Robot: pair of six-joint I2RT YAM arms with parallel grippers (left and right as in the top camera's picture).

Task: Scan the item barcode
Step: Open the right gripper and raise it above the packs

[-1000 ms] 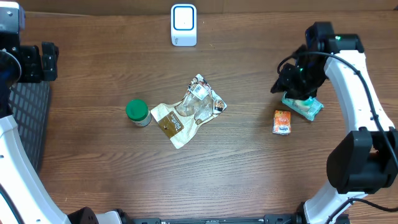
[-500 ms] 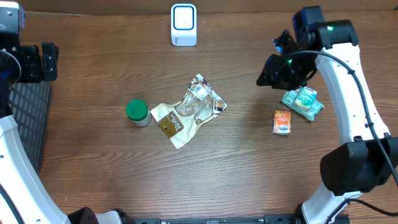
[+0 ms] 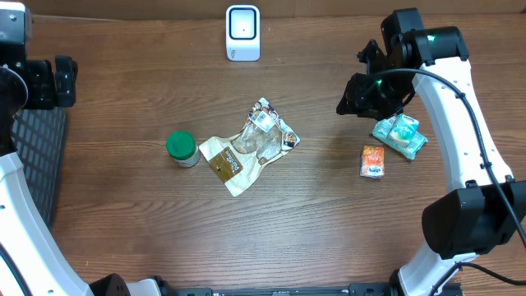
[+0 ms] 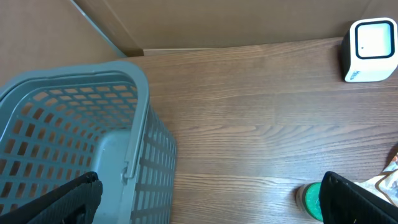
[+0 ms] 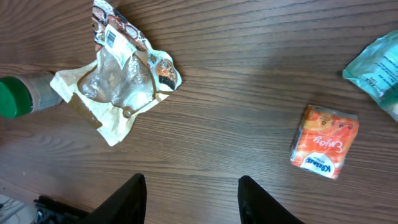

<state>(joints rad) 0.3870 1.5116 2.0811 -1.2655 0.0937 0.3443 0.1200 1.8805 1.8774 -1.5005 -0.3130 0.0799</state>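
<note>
the right pincer [image 3: 352,97] hangs over the counter [image 3: 312,230] with its fingers [image 5: 132,199] spread part way and nothing between them. none of the items touches it. seen from overhead, the teal packet [image 3: 400,136] lies flat just beside the pincer, on the side towards the near edge of the counter and close under the arm. the orange pack [image 3: 373,161] lies a little further the same way, near the teal packet but apart from it. in the right wrist view the orange pack sits ahead of the fingers and off to the right. the teal packet is cut off at the right edge. the crumpled clear bag [image 5: 121,78] lies ahead to the left, a white printed label facing up at its far end. the green-lidded bottle [image 5: 18,96] lies beyond the bag, touching its edge. the white scanner [image 3: 243,33] stands upright at the far edge of the counter, well apart from the right pincer.

the left pincer [image 4: 211,202] is spread wide and holds nothing, with the grey basket [image 4: 74,124] below and ahead of it.
</note>
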